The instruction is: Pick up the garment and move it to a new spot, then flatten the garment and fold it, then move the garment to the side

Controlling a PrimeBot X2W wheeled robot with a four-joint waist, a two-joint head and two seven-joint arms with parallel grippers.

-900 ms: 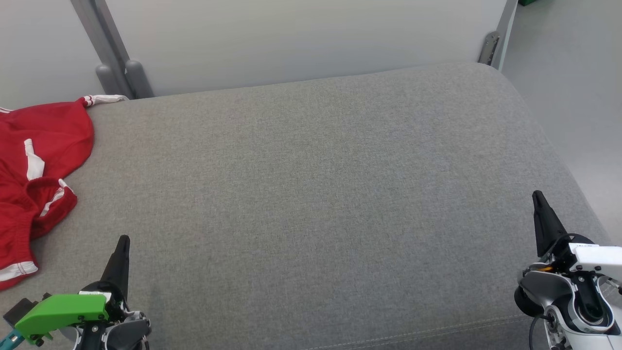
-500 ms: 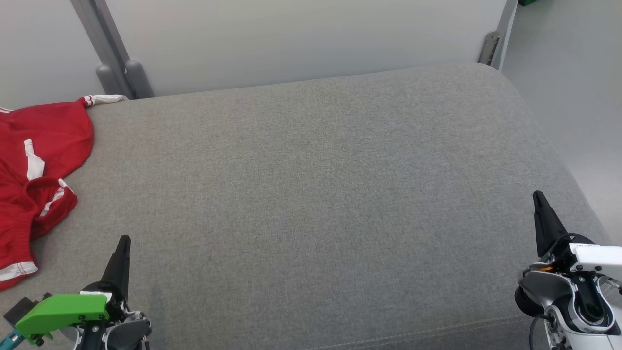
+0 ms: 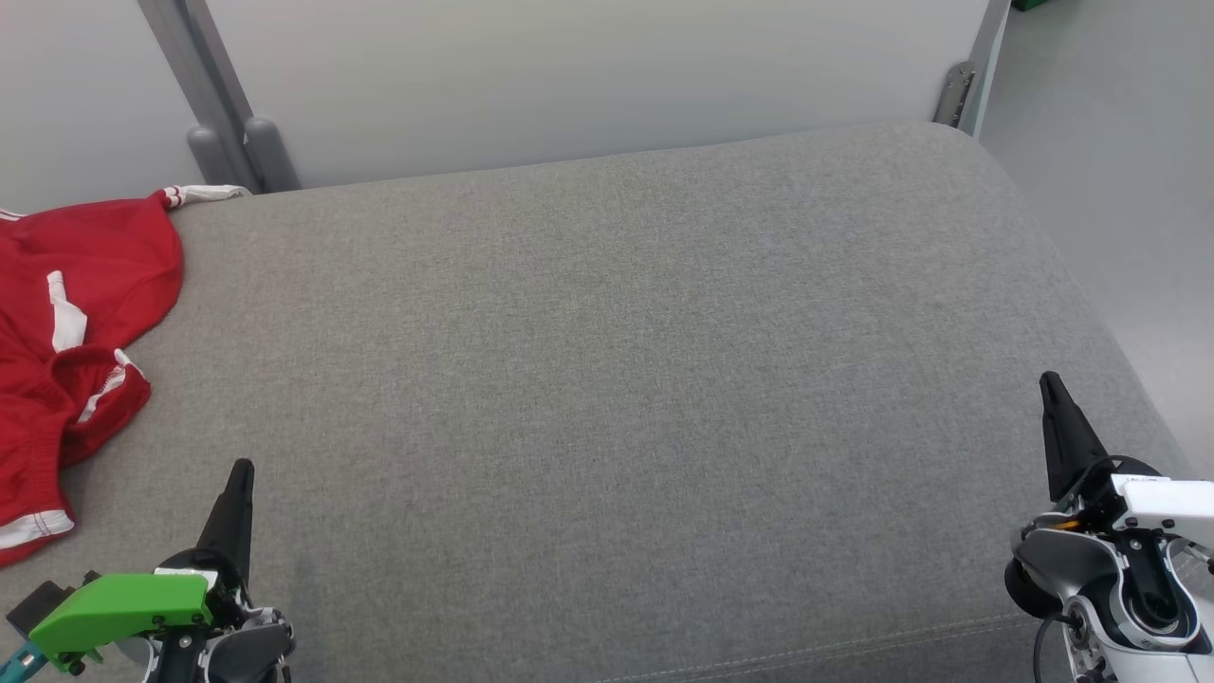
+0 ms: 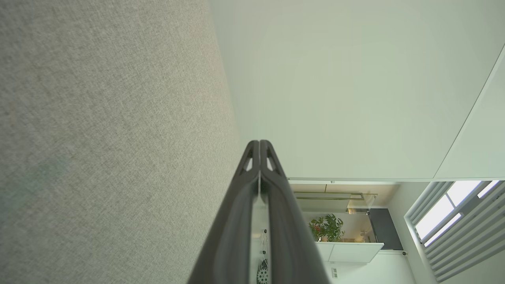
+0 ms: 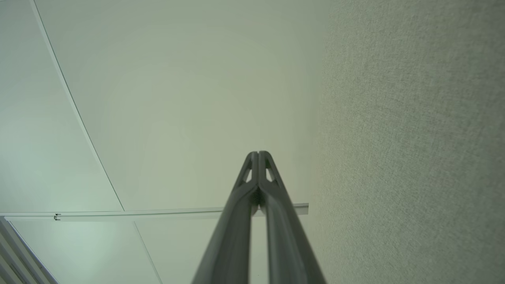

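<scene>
Currently, the left gripper (image 3: 243, 471) and right gripper (image 3: 1048, 381) are held over the grey cushion (image 3: 616, 360), each with its fingers pressed together on nothing. The crumpled red garment (image 3: 85, 275), trimmed white, is seen beyond the left gripper and to its left, untouched.

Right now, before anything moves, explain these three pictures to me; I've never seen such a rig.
This is a wheeled robot with two arms. The wide picture comes from its head, looking down at a grey cushioned surface. The dark spikes at the bottom corners are its left gripper and right gripper, each two long fingers pressed shut, holding nothing. The other two pictures come from cameras on the wrists, looking along those fingers. A crumpled red garment lies at the surface's left edge, untouched.
</scene>
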